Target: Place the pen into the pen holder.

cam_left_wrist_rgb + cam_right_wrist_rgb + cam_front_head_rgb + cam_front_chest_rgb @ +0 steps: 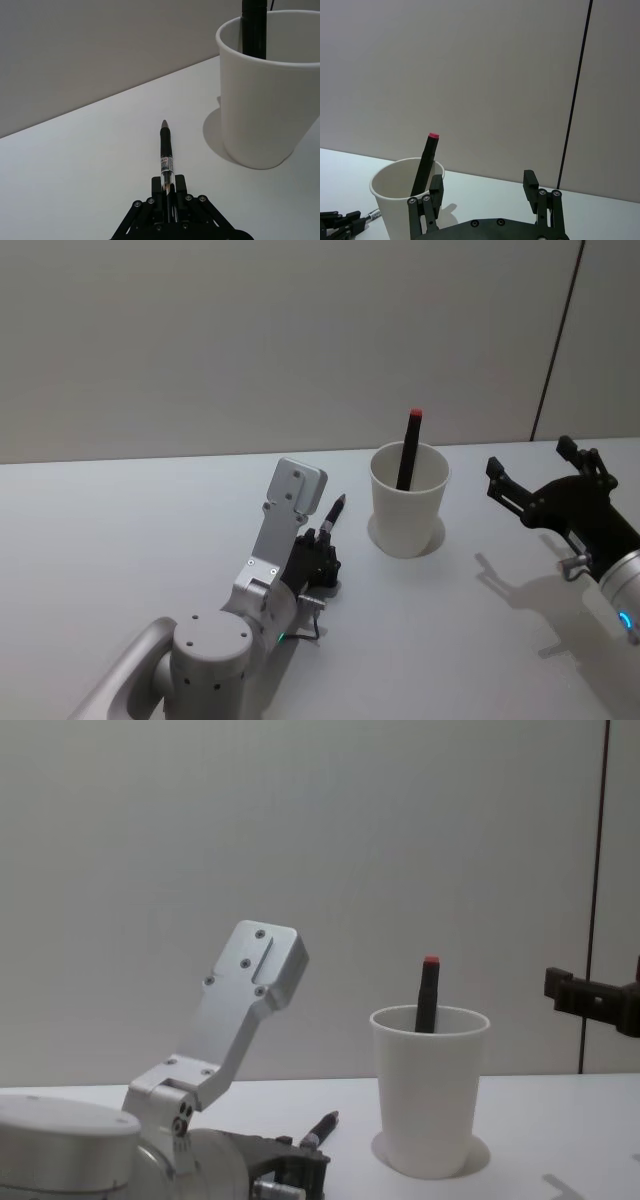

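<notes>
by surface's (120, 530) near edge, left hand (322, 552) grips pen (165, 150); lift, upend over pen holder (408, 525) w/o hitting marker (410, 445); right hand (530, 462) open, right edge.

White table (120, 540), white pen holder (408, 515) standing upright on it

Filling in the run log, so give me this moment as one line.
left gripper: shut on pen, left of paper cup | right gripper: open, right of cup | cup: upright, red-tipped black pen inside

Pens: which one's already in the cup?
The red-tipped black pen, leaning in the paper cup; the clear-barrelled pen is clamped in the left gripper.
</notes>
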Controlling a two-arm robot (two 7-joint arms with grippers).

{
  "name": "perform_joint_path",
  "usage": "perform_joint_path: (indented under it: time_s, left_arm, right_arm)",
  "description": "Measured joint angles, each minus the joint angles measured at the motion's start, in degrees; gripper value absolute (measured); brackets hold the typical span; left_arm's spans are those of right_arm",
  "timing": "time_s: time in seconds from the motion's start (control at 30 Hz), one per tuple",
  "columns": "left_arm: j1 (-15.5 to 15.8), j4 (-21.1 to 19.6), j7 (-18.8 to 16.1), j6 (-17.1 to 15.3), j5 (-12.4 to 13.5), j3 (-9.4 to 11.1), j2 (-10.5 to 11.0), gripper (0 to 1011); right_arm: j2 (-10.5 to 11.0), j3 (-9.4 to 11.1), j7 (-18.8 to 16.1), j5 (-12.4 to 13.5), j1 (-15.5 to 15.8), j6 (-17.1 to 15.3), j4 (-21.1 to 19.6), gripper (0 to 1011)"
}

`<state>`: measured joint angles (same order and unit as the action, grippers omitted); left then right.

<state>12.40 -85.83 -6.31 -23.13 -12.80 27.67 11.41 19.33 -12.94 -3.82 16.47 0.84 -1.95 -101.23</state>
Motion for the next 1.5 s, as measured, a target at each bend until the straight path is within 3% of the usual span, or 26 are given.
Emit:
perform_joint_path:
  time_s: [1.5]
  left_arm:
    - [0.0, 0.0, 0.0, 0.0, 0.0, 0.0, 0.0, 154]
  right_arm:
    - [0.0, 0.0, 0.0, 0.0, 0.0, 0.0, 0.0, 1001]
